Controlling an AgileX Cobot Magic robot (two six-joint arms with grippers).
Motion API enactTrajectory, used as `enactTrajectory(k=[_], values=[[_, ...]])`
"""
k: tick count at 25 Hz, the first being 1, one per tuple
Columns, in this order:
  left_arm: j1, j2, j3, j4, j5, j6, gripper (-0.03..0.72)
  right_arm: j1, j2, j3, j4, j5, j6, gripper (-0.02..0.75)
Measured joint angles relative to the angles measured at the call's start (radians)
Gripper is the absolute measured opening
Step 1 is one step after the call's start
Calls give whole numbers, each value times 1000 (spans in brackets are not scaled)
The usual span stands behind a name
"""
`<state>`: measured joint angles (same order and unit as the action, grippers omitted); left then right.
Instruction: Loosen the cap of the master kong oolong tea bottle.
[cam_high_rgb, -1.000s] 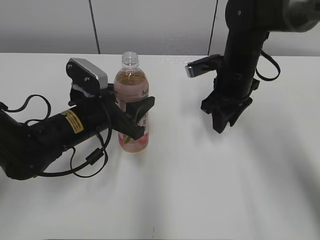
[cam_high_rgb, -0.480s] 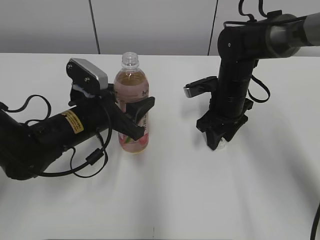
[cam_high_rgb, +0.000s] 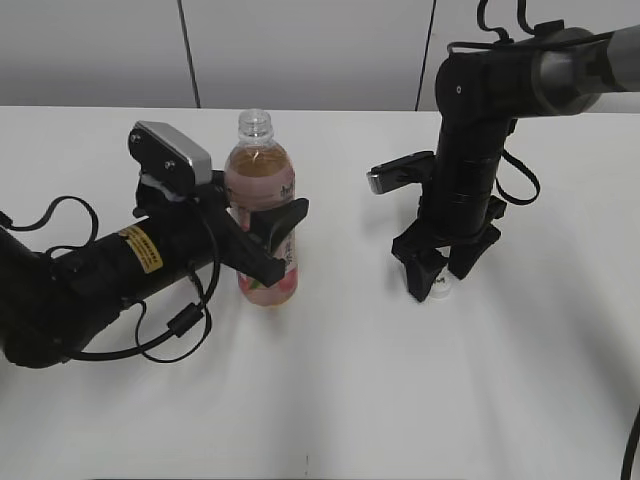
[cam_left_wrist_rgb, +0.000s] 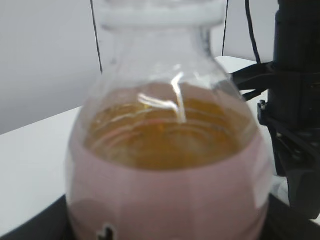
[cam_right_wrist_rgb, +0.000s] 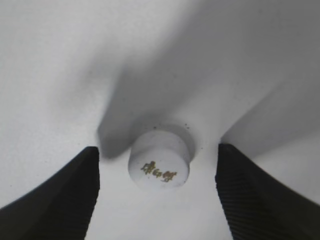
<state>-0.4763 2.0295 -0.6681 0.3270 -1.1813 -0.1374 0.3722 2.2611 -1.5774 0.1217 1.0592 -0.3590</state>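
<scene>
A white table (cam_high_rgb: 400, 400) lay under the jaws of both the left gripper (cam_high_rgb: 270, 240) and the right gripper (cam_high_rgb: 437, 285), spreading well past them on every side. Between and beyond the right jaws its surface (cam_right_wrist_rgb: 75, 60) carried soft grey shadows. Behind both sets of jaws stood a pale grey wall (cam_high_rgb: 300, 50), split by two dark vertical seams (cam_high_rgb: 188, 50).

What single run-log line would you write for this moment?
left hand: shut on oolong tea bottle, upright, neck uncapped | right hand: open, straddling white cap | cap: standing on table
</scene>
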Motion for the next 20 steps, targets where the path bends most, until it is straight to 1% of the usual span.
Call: enactTrajectory(k=[4,10,15,20], values=[[0,0,11,2,-16,1,473,0,0,0,0,0,0,545],[0,0,14,2,-23,0,575,0,0,0,11,-2,0,545],[0,-1,31,1,-26,0,589,0,0,0,23,-3,0,545],[0,-1,95,-7,-29,-1,589,0,0,0,28,-3,0,545]])
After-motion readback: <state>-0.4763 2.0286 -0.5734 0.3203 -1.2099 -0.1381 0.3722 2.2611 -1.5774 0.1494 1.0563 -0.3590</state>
